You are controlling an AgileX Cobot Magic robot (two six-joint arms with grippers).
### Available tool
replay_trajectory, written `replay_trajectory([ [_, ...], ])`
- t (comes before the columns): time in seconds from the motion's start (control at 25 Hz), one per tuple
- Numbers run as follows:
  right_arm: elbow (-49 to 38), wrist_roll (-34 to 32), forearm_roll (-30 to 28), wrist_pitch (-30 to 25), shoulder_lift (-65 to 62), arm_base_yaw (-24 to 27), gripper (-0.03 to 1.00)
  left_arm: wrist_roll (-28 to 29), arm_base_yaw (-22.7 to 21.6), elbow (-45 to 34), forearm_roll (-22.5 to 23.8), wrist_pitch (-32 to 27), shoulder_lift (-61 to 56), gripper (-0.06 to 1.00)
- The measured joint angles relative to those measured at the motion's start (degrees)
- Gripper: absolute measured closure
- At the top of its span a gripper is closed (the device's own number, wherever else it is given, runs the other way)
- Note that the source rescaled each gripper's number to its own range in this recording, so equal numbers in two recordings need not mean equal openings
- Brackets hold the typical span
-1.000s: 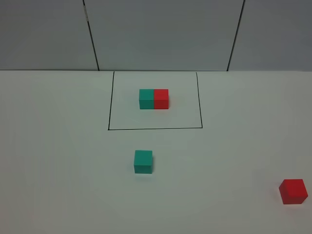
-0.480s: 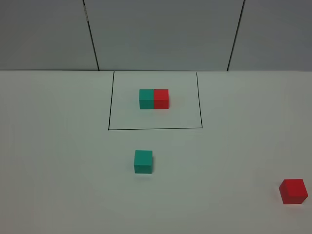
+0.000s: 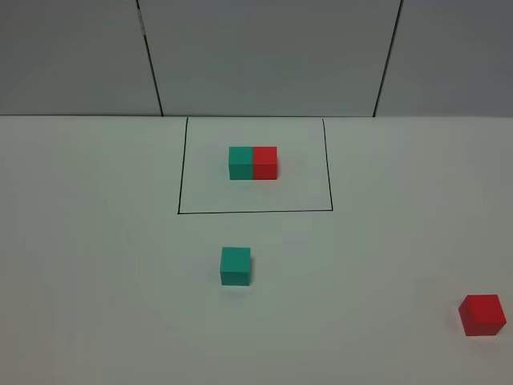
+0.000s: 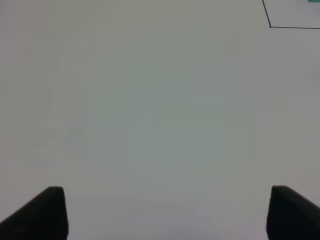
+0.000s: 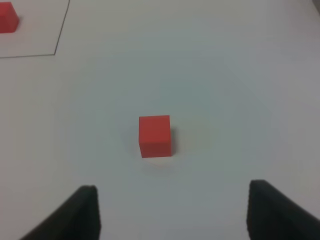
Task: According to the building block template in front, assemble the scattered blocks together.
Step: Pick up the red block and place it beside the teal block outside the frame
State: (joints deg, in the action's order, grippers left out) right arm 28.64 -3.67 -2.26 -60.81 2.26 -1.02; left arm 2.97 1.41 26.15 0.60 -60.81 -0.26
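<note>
The building block template (image 3: pixel 252 162), a teal cube joined to a red one, sits inside a thin black outline (image 3: pixel 255 212) at the back of the white table. Of the scattered blocks, the teal cube (image 3: pixel 236 265) lies in front of the outline and the red cube (image 3: pixel 482 314) at the near right. The exterior view shows neither gripper. My left gripper (image 4: pixel 165 212) is open over bare table, with only a corner of the outline (image 4: pixel 270 25) visible. My right gripper (image 5: pixel 172 212) is open, and the red cube (image 5: pixel 155 135) lies on the table a short way ahead of its fingertips, untouched.
The white table (image 3: pixel 96 265) ends at a grey panelled wall (image 3: pixel 264 56) at the back. The red half of the template (image 5: pixel 7 22) shows at the edge of the right wrist view.
</note>
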Motion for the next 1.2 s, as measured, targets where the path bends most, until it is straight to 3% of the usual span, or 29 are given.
replay_trajectory([
  [1.2,0.0,0.0,0.0,0.0,0.0,0.0,0.39,-0.77,0.0,0.0,-3.22,-0.06,0.0,0.05],
])
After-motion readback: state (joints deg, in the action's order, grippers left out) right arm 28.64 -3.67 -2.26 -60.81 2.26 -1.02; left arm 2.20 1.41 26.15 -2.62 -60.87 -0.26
